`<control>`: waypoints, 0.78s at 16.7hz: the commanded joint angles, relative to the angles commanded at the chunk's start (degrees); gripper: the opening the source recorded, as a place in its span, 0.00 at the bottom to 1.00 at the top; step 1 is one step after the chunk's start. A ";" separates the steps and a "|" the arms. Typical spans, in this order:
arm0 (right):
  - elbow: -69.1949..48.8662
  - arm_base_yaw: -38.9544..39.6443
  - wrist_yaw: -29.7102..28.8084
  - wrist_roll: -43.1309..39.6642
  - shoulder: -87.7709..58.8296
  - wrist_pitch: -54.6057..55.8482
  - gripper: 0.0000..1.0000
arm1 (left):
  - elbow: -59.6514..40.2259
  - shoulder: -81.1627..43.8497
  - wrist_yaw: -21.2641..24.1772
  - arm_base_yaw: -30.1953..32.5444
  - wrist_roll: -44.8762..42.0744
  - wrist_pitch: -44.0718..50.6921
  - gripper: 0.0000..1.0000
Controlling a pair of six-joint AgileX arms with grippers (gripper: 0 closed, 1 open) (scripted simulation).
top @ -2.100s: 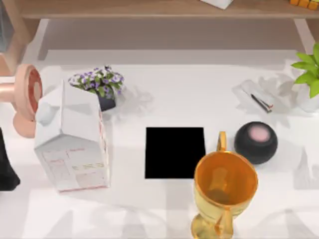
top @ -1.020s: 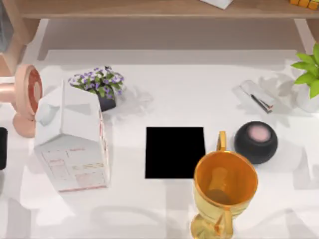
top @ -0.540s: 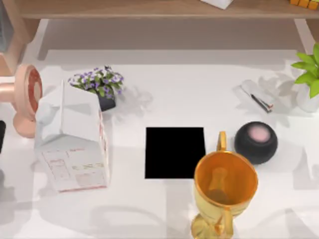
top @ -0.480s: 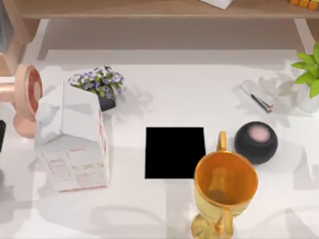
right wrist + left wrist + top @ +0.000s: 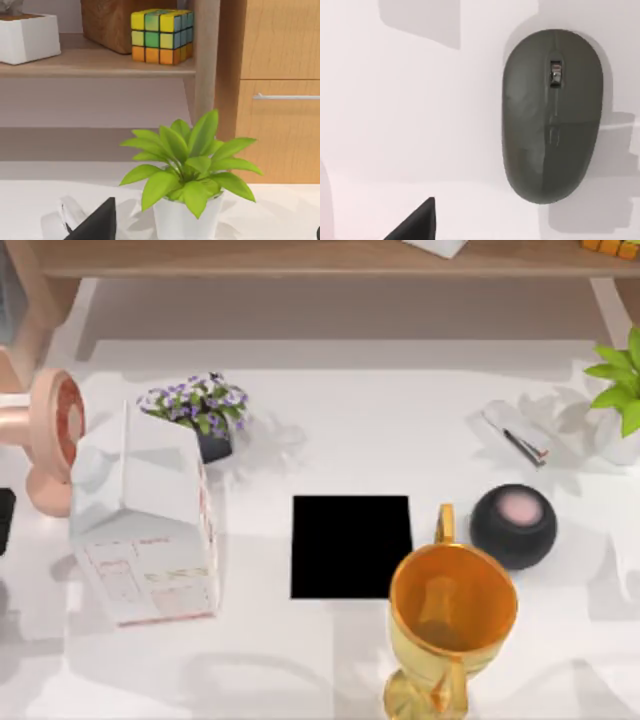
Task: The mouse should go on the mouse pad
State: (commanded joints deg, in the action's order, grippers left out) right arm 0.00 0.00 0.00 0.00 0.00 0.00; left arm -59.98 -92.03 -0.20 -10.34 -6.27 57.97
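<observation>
Top view: mouse pad [image 5: 351,546] flat at tabletop [image 5: 400,440] centre, gold trophy [image 5: 450,620] crowding its 4 o'clock corner.

Left wrist view: mouse [image 5: 552,115] directly below on bare tabletop. Left pincer state: cannot tell. Best centred over the rounded back, then lowered straight.

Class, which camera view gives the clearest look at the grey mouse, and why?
The left wrist view: the mouse lies whole on the white table, seen from straight above, scroll wheel visible. The top view looks onto the mouse pad; the right wrist view faces a potted plant.
</observation>
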 joint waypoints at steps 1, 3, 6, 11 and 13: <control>0.00 0.00 0.00 0.00 0.00 0.00 1.00 | 1.13 -0.88 0.00 -0.06 -0.02 -1.95 1.00; 0.00 0.00 0.00 0.00 0.00 0.00 1.00 | 3.98 -3.36 0.01 -0.15 -0.15 -7.65 1.00; 0.00 0.00 0.00 0.00 0.00 0.00 1.00 | 8.71 -7.35 0.01 -0.28 -0.36 -17.05 1.00; 0.00 0.00 0.00 0.00 0.00 0.00 1.00 | 11.60 -10.10 0.02 -0.41 -0.52 -21.90 1.00; 0.00 0.00 0.00 0.00 0.00 0.00 1.00 | 11.60 -10.10 0.02 -0.41 -0.52 -21.90 1.00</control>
State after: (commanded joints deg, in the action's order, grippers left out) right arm 0.00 0.00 0.00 0.00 0.00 0.00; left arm -48.38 -102.13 -0.18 -10.75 -6.79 36.07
